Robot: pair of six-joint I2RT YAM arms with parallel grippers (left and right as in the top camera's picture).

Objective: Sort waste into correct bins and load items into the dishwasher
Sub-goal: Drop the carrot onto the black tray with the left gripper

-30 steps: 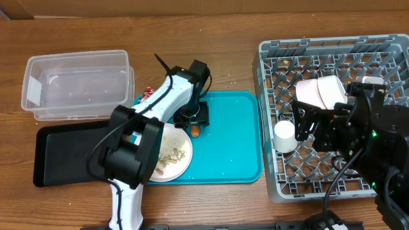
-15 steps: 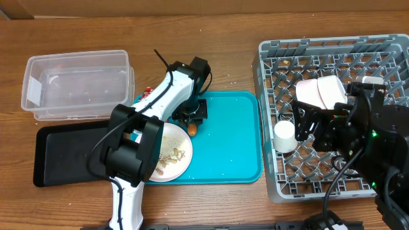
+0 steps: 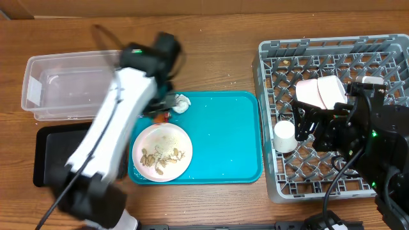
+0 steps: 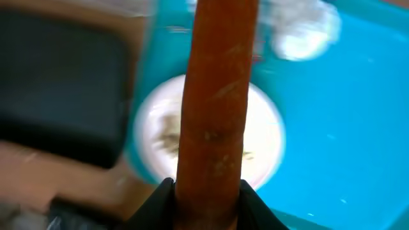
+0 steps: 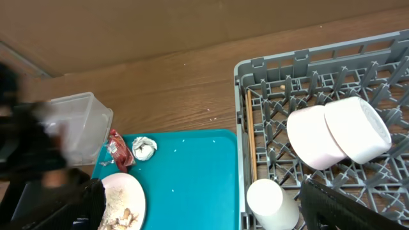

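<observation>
Since the earlier frame, the left arm has swung up and left from the teal tray [image 3: 223, 140], lifting the carrot [image 4: 217, 96]. Left gripper [image 4: 206, 195] is clamped on the carrot, held above the plate [image 3: 183, 135] of food scraps [image 3: 160, 158]. Right gripper [image 3: 305, 126] hangs over the dish rack [image 3: 383, 51]; whether it is open cannot be determined.

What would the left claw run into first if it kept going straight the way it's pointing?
Probably the white plate on the teal tray; it sits directly behind the carrot that the left claw grips, though blur leaves depth unclear.
</observation>
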